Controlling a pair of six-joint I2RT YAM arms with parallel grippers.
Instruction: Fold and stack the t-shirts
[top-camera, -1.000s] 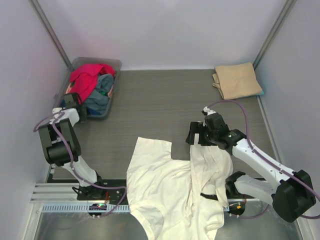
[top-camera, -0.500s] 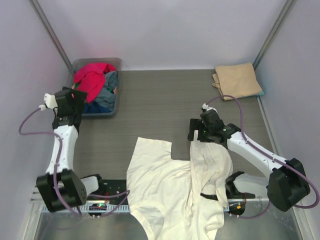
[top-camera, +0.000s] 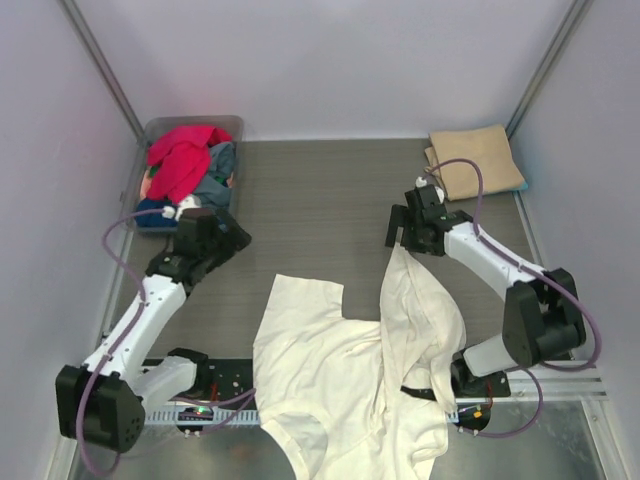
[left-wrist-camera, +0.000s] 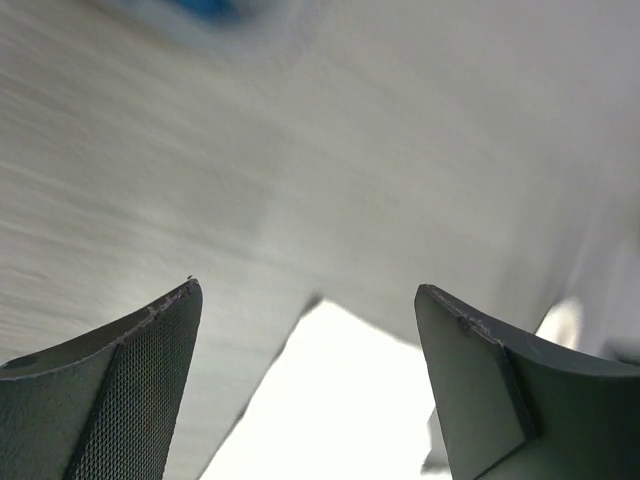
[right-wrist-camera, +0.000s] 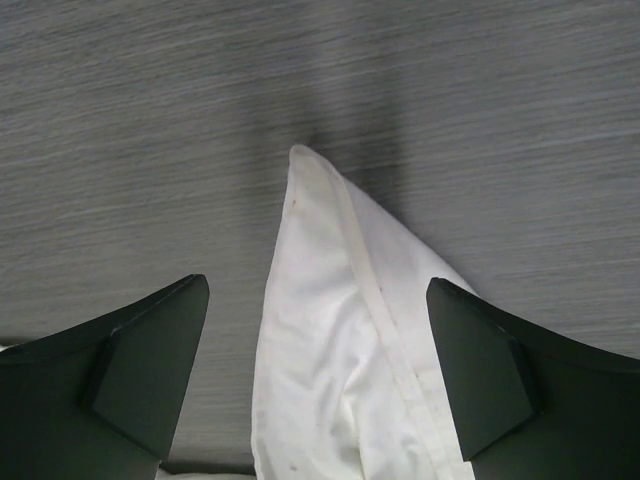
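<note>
We see the cream-white t-shirt (top-camera: 350, 380) lying crumpled and unfolded on the dark wood-grain surface (top-camera: 320, 200), with one sleeve spread flat at its left and its right side bunched into a ridge that narrows to a point at the far end. The near part of the shirt lies over the near edge of the surface. The right pincer (top-camera: 405, 235) sits right at that far point. In its wrist view the pincer (right-wrist-camera: 316, 300) has its fingers (right-wrist-camera: 140, 370) spread wide, and the hemmed corner of the shirt (right-wrist-camera: 340, 380) lies between them, gripped by neither. The left pincer (top-camera: 232, 240) hangs over bare surface just beyond the shirt's left sleeve. Its wrist view is blurred, but we can make out the pincer (left-wrist-camera: 305, 300) with fingers apart and nothing between them, and a pale corner of the shirt (left-wrist-camera: 340, 400) below. Far from the shirt on its right lies a tan t-shirt (top-camera: 475, 160), folded flat. Far from it on its left stands a grey translucent plastic tub (top-camera: 195, 120) holding a red t-shirt (top-camera: 180, 160) heaped on a blue-grey one (top-camera: 212, 185).
</note>
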